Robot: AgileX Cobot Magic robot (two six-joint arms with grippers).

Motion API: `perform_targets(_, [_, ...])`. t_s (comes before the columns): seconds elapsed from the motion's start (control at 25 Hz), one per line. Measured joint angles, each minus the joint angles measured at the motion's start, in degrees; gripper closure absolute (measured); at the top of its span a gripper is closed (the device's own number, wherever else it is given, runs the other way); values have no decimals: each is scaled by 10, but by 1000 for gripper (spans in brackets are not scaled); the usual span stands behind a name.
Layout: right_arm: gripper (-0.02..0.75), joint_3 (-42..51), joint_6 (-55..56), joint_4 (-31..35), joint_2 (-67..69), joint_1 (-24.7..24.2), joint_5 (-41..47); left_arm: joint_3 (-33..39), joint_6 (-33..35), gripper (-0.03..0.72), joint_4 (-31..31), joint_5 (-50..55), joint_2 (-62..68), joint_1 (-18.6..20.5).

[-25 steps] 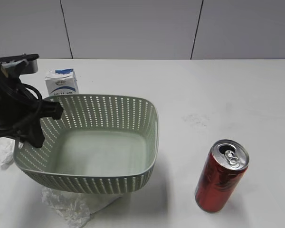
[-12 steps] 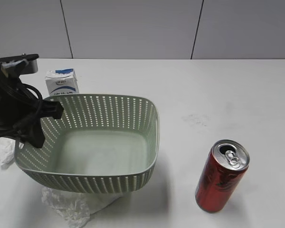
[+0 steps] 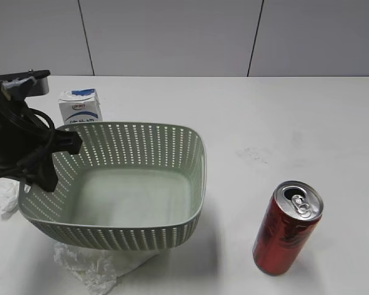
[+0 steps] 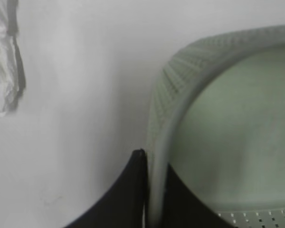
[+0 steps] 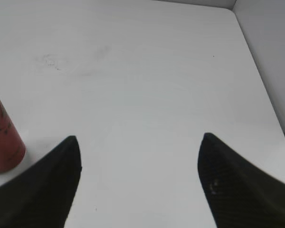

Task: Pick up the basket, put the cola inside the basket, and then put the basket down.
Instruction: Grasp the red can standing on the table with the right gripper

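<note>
Exterior view: left hand [image 3: 46, 161] clamps the sage slotted basket [image 3: 172, 233] (rounded corners); right hand [image 5: 138, 156] gapes empty.

Bright, even overhead light fills all three views. The basket [image 3: 120, 184] and the can [image 3: 287, 228] throw soft shadows toward 5 o'clock on the table [image 3: 295, 123]. The can's top shows a glint. The left wrist view is blurred throughout; the right wrist view is soft near the bottom.

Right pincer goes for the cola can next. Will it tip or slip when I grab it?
Probably tippy: the cola can stands tall and slim on a small base, so a sideways nudge could topple it, then it would roll. Its glossy metal wall looks slippery. The open right pincer is still well above and away from it; close mid-height.
</note>
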Motion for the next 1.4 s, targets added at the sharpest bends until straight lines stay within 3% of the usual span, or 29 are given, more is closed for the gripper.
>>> perform_targets(0.48, [150, -154, 0, 73, 200, 0, -44, 0, 0, 692, 0, 0, 0, 0])
perform_targets(0.72, [150, -275, -13, 133, 369, 0, 30, 0, 0, 692, 0, 0, 0, 0])
perform_targets(1.0, [150, -368, -154, 190, 521, 10, 97, 0, 0, 692, 0, 1, 0, 0])
perform_targets(1.12, [150, -378, -201, 182, 576, 66, 111, 0, 0, 692, 0, 2, 0, 0])
perform_targets(1.4, [150, -379, -258, 82, 692, 283, 120, 0, 0, 692, 0, 2, 0, 0])
